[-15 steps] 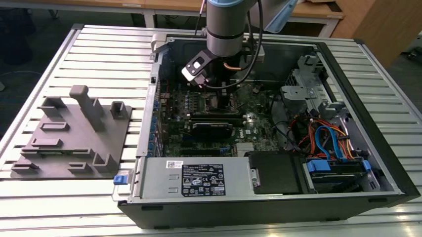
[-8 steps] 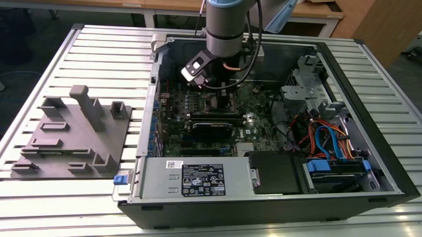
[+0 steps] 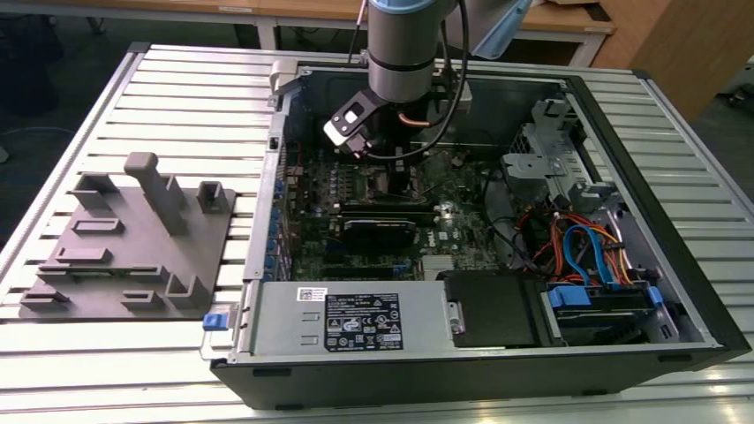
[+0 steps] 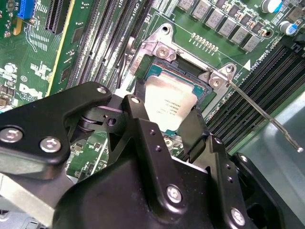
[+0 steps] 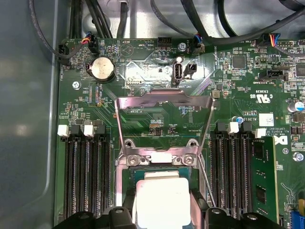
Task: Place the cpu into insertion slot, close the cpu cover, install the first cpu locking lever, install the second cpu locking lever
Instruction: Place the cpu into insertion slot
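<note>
Arm reaches down into the open computer case (image 3: 471, 382), upper centre of the exterior view. A grey parts tray (image 3: 130, 238) lies on the table at the exterior view's left, close beside the case.

Gripper (image 5: 164, 211) is part open around the chip (image 5: 162, 202), with a finger (image 4: 138, 119) at each of two opposite edges. In both wrist views the chip's silver top faces up, directly over the socket (image 4: 176, 75). A strip of the socket's rim shows past one chip edge. Cannot tell whether the chip is fully seated or just above.

Cover (image 5: 162, 99) is swung open on its hinge, and the board shows through its cut-out. One lever (image 4: 259, 112) is unlatched and angles out over the memory slots (image 5: 86, 181).

Risks, as I judge them:
- The chip looks slightly out of square with the socket in the second wrist view. Pressed down like that, it could bend contacts or sit proud on one side.
- Let go while one edge rides the rim, the chip could rest tilted, and the cover would then bind on it.
- The gripper body sits close to the raised lever and could snag it.
</note>
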`<state>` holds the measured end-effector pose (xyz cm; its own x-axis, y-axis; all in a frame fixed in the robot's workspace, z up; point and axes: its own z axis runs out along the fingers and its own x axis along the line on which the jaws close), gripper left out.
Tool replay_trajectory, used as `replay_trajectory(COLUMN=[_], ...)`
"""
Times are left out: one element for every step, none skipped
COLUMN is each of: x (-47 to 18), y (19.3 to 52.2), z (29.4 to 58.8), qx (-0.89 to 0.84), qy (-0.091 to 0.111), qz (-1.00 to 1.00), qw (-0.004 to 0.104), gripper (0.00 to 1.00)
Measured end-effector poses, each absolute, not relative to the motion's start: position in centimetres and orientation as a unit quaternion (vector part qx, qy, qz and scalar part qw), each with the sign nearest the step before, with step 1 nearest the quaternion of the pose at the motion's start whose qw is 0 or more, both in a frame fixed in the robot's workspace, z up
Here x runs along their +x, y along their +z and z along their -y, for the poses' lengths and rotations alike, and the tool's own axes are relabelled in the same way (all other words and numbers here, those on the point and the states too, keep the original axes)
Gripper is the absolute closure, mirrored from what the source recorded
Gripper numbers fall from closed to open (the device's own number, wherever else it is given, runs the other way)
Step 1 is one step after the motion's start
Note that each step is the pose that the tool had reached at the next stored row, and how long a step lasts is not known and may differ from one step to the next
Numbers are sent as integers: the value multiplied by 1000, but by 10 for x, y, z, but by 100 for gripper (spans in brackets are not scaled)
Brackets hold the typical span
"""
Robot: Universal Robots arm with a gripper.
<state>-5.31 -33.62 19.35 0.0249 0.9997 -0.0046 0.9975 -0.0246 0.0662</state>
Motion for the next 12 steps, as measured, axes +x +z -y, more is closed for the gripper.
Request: replay_trajectory(x=[-53,-53,-53,-53,-53,-53,-53,-53,-53,-53,-53,-54], y=[193,193,193,193,193,193,193,193,193,193,193,194], z=[336,336,336,336,336,336,336,336,336,336,336,336], qx=[715,715,715,715,715,715,715,715,715,715,715,716], qy=[21,21,22,22,22,22,22,21,21,22,21,21], qz=[-698,-698,-698,-698,-698,-698,-698,-698,-698,-698,-698,-698], qw=[25,25,25,25,25,25,25,25,25,25,25,25], gripper=[47,47,47,46,40,40,34,34,34,34,34,34])
